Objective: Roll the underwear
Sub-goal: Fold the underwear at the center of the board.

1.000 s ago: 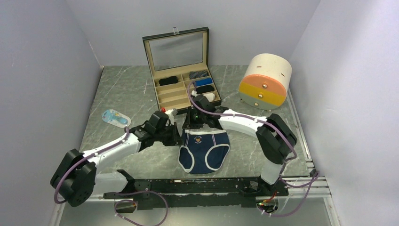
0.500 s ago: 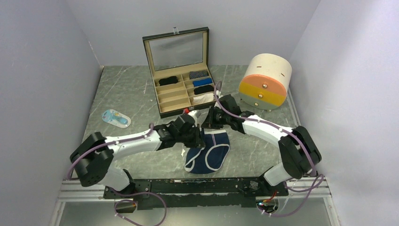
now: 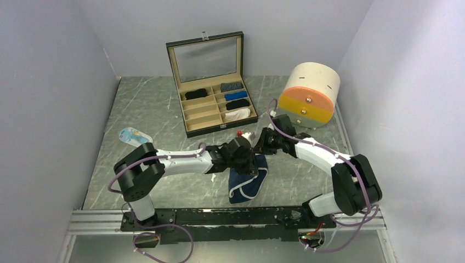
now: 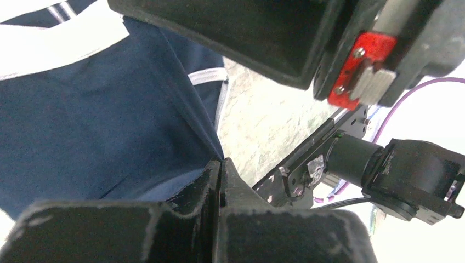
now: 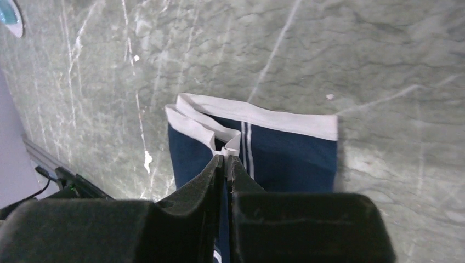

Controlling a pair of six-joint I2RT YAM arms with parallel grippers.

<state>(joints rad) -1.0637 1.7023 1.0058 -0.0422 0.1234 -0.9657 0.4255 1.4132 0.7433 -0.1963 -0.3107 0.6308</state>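
The navy blue underwear [image 3: 248, 183] with white trim lies folded lengthways on the marble table, between the two arms. My left gripper [image 3: 252, 163] is over its upper left part. In the left wrist view this gripper [image 4: 221, 164] is shut, with an edge of the navy underwear [image 4: 98, 120] pinched at the tips. My right gripper [image 3: 259, 147] sits at the garment's far end. It [image 5: 226, 160] is shut on a fold of the white waistband [image 5: 257, 118]. The two grippers are close together.
An open compartment box [image 3: 189, 119] stands behind, holding rolled black, blue, striped and white cloth bundles. A round cream drawer unit [image 3: 308, 94] stands at the back right. A small blue-and-white item [image 3: 134, 136] lies at the left. The mounting rail [image 3: 230, 216] runs along the near edge.
Both grippers have moved to the right. The left one carried the underwear's left side over onto the right side, so the garment went from spread flat to a narrow folded strip.
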